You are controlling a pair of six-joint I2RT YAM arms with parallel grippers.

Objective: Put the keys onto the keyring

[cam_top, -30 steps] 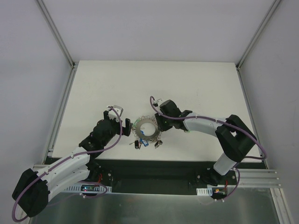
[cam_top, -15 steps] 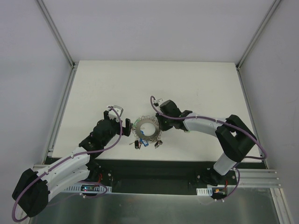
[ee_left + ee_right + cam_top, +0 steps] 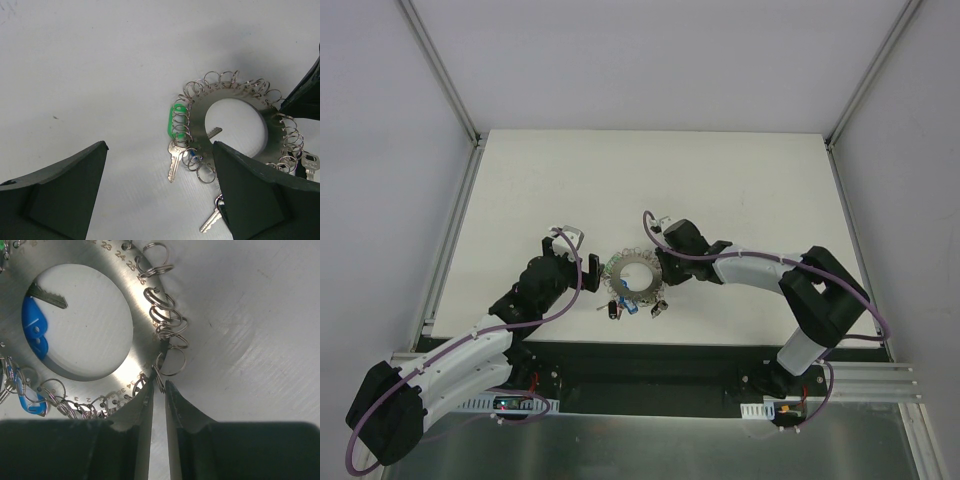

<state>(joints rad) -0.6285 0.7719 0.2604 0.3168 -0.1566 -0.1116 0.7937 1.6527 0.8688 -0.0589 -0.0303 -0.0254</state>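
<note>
The keyring [image 3: 632, 277] lies flat on the table [image 3: 520, 180] between both arms, keys [image 3: 623, 306] fringing its near edge (one blue-headed). The right gripper [image 3: 159, 385] is closing on a wire loop [image 3: 157, 374] at its rim. The left gripper [image 3: 159, 150] gapes wide beside it.

- The table [image 3: 720, 180] is seen brightly and evenly lit from above; only faint, soft shadows are cast on it.
- In the left wrist view the keyring [image 3: 199, 112] is rendered sharp, the near dark fingers [image 3: 55, 195] blurred.
- In the right wrist view glare is spread across its metal.
</note>
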